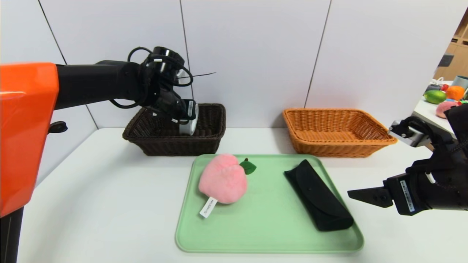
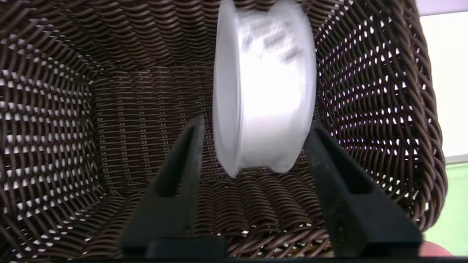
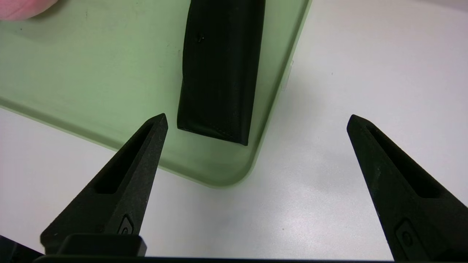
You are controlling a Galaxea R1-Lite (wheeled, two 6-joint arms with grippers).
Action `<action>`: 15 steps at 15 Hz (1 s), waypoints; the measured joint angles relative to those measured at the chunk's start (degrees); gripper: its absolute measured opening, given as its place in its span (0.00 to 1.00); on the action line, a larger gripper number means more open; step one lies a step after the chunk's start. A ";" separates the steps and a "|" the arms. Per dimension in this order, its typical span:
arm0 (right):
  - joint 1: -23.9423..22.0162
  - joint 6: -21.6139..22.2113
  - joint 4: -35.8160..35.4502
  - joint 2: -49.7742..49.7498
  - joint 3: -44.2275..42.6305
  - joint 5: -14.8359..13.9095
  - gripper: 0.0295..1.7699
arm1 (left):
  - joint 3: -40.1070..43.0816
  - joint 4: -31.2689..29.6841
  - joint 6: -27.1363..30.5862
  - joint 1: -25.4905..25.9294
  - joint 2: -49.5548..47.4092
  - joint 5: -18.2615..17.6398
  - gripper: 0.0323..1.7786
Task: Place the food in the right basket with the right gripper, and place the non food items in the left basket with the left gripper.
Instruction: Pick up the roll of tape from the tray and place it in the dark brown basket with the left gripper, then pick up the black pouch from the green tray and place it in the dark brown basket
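Note:
Over the dark brown left basket (image 1: 172,146) hangs my left gripper (image 1: 188,120), open. A white roll of tape (image 1: 190,126) stands on edge just beyond its fingertips, loose, with a gap on the left side only. The left wrist view has that roll of tape (image 2: 267,84) blurred between the spread tips of the left gripper (image 2: 256,123), above the weave of the left basket (image 2: 109,128). On the green tray (image 1: 267,226) lie a pink plush peach (image 1: 223,179) and a black case (image 1: 318,197). My right gripper (image 1: 360,195) is open and empty just right of the tray. In the right wrist view the right gripper (image 3: 256,117) faces the black case (image 3: 219,69).
The orange right basket (image 1: 336,146) stands at the back right, with nothing showing inside. The white table (image 1: 102,204) carries the tray in the middle. A second table at the far right holds toy fruit (image 1: 444,96).

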 joint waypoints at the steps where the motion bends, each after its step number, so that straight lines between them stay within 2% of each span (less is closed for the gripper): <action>1: 0.00 0.00 0.02 0.00 0.00 -0.02 0.96 | 0.00 0.12 -0.11 0.01 0.24 0.00 0.60; 4: 0.00 0.06 0.17 -0.13 0.02 -0.12 0.96 | 0.00 -0.10 -0.10 0.01 -0.28 -0.06 0.72; 8: -0.09 0.26 -0.09 -0.44 0.63 -0.15 0.96 | 0.00 0.15 0.15 -1.76 -5.49 -0.01 0.81; 12: -0.13 0.34 -0.17 -0.79 0.49 -0.20 0.96 | 0.20 2.35 -0.29 -9.89 -11.12 0.11 0.87; 15: -0.79 0.41 0.00 -1.18 0.22 -0.37 0.96 | 0.77 5.66 -3.46 -17.69 -12.30 0.38 0.90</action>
